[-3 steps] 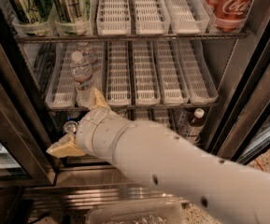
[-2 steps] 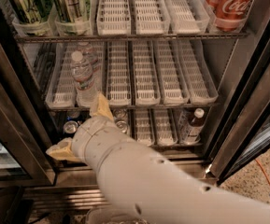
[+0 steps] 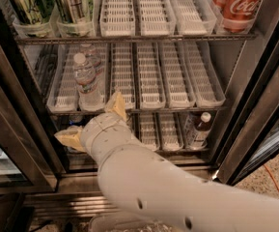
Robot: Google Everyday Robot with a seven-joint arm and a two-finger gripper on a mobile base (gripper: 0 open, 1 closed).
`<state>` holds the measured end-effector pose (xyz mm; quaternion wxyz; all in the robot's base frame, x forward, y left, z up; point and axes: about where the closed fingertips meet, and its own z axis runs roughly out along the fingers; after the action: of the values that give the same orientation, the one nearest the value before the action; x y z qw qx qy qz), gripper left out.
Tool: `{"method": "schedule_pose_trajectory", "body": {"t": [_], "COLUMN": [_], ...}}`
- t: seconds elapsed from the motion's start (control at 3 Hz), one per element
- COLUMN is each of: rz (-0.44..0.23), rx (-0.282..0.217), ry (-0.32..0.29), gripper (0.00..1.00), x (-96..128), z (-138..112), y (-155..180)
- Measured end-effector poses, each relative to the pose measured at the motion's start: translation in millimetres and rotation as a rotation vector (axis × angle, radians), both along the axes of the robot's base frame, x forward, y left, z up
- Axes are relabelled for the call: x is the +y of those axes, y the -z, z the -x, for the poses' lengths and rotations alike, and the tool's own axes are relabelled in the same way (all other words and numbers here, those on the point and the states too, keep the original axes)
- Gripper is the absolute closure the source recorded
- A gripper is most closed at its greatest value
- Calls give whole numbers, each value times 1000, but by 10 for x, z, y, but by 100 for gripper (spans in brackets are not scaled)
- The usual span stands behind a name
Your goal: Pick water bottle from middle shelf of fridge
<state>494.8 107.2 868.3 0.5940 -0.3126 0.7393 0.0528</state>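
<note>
1. Reaching into the tall dark steel fridge [image 3: 247, 100] with the glass door: a tan two-finger gripper [image 3: 87, 119] on a fat white arm [image 3: 144, 178], low on the left, just in front of the middle wire shelf [image 3: 187, 109] with its long whitish slotted trays.
2. Moved since a second ago: right a little, at about the same height.
3. Spread wide and holding nothing, with one finger [image 3: 117, 105] up by the shelf's front edge and the other finger [image 3: 69, 138] down and to the left.
4. Standing upright in the second tray from the left, near the front: the small clear ribbed water bottle [image 3: 87, 81] with a white cap.
5. Not touched yet, and in the same spot as before; just above the gripper, a bit left of the upper finger.
6. Probably lining up for the grab: closer now, but too low, so likely must go up and in before closing around the bottle.
7. Worth watching: a bump on the shelf's wire edge on the way up. Not the one to take: the dark brown bottle [image 3: 199, 129] down low on the right.
</note>
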Motion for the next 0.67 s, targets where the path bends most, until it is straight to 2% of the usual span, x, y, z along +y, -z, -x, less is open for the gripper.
{"method": "schedule_pose_trajectory", "body": {"t": [0.33, 0.67], "rz": [-125, -163], "rx": [12, -23], "ry": [29, 1], "gripper": [0, 0], "x": [-126, -199], "z": [-240, -344], "y": [36, 72]}}
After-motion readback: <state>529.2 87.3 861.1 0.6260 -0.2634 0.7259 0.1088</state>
